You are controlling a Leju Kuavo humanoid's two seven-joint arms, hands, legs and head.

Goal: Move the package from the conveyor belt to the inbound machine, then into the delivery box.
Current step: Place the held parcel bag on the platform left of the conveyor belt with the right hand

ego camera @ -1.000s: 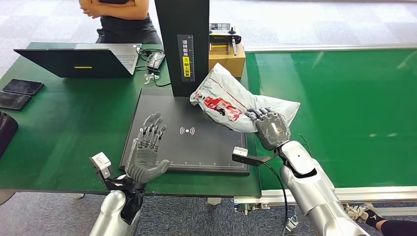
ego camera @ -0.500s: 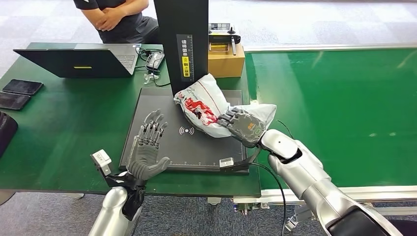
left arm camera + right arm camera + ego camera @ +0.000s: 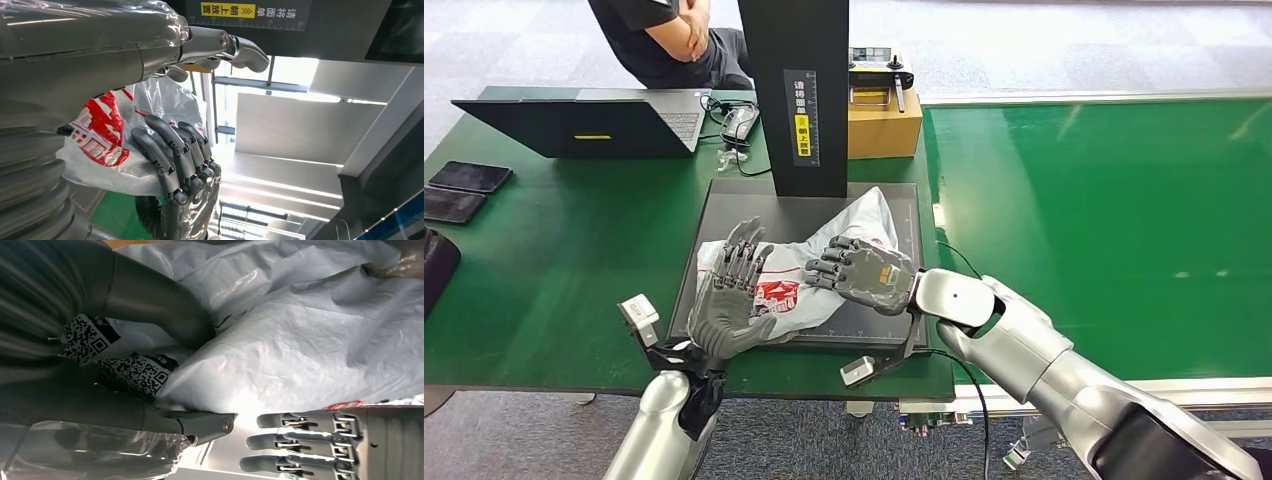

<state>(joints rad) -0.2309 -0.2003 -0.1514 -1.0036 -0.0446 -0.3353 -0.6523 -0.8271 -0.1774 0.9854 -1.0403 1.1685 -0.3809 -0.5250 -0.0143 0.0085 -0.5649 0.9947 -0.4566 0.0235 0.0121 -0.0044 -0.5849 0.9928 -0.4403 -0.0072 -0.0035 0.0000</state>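
The package (image 3: 796,283), a white plastic mailer with red print, is held above the black plate of the inbound machine (image 3: 724,205). My right hand (image 3: 862,275) grips its right part from above, and the right wrist view shows the thumb and fingers wrapped round the bag (image 3: 300,340) by its QR labels. My left hand (image 3: 729,298) stands open at the plate's front left, fingers spread against the package's left end. In the left wrist view the bag (image 3: 112,127) sits behind the right hand's dark fingers (image 3: 177,157).
The machine's black column (image 3: 794,90) rises at the back of the plate. The green conveyor belt (image 3: 1104,200) runs to the right. A laptop (image 3: 584,120), two phones (image 3: 464,185) and a cardboard box (image 3: 884,125) stand around. A person (image 3: 669,40) sits behind the table.
My right hand has carried the package left from beside the belt across the plate, up against my left hand. The left hand barely moved. The person shifted.
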